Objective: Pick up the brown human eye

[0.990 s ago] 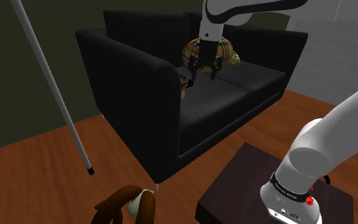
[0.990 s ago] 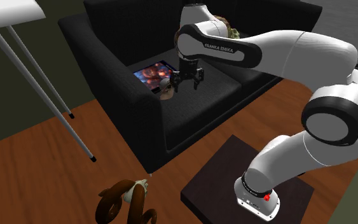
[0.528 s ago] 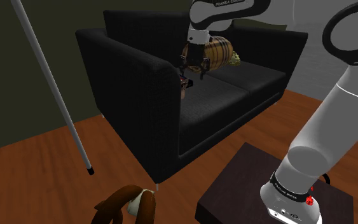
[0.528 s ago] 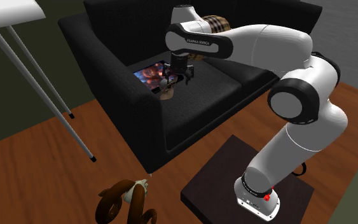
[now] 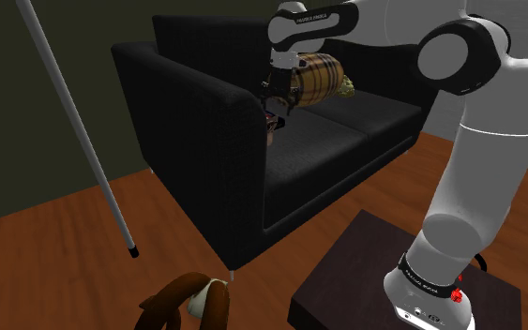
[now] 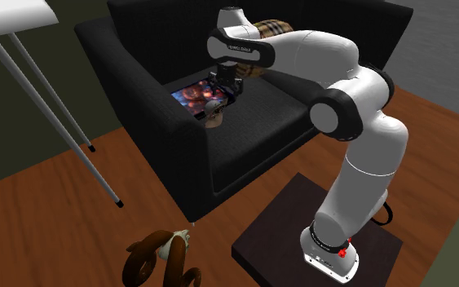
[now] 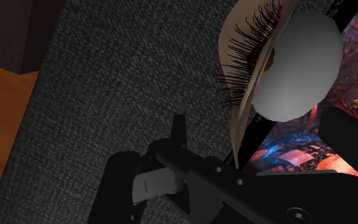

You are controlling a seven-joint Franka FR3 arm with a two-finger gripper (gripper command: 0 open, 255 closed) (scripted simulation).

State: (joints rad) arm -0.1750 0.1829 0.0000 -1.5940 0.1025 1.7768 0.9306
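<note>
The eye (image 6: 213, 115) lies on the black sofa's seat (image 6: 260, 106), against the near corner of a colourful tablet (image 6: 193, 92). In the wrist view the eye (image 7: 295, 63) is a white ball with a tan lid and long black lashes. My gripper (image 6: 220, 96) hangs just above the eye, pointing down. Its black fingers (image 7: 179, 132) stand apart, so my gripper (image 7: 263, 137) is open with nothing held, and the eye lies just ahead of the gap. In the shoulder view my gripper (image 5: 276, 105) sits behind the sofa's armrest (image 5: 205, 122).
A tan plaid roll (image 5: 320, 75) lies at the sofa's back, close behind my wrist. White table legs (image 6: 52, 122) slant across the wooden floor. A brown toy monkey (image 6: 158, 257) lies on the floor by my dark stand (image 5: 346, 272).
My gripper has moved toward the shoulder view's left, from the seat's middle to just above the eye and tablet. The arm's elbow has swung up behind it. The fingers have stayed apart.
</note>
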